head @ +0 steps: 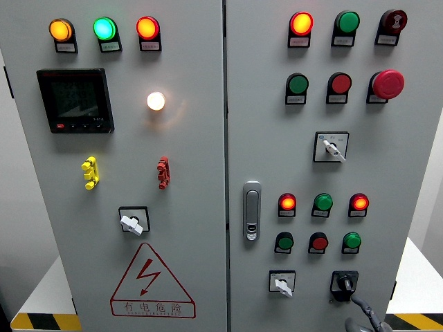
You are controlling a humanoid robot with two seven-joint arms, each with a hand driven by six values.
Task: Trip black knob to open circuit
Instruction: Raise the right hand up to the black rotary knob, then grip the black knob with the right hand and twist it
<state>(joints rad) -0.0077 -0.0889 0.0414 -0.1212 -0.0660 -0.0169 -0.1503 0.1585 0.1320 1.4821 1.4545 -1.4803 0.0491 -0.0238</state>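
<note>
Black knob (343,282) sits just above-left of the right hand (365,317) — fingers reaching up, grasp unclear; left hand unseen.

Lit indicator lamps (104,28): six; one white bulb (156,101) besides
Unlit round buttons (297,84): eight
Red mushroom stop (388,83): one
White selector switches (331,147): three
Black knob (343,283): one
Digital meter (75,100): one
Door handle (252,211): one
Warning triangle (151,282): one

A tall grey metal cabinet (194,159) is carrying lamps, buttons and switches; a black rotary knob (343,283) is sitting near its lower right corner.
</note>
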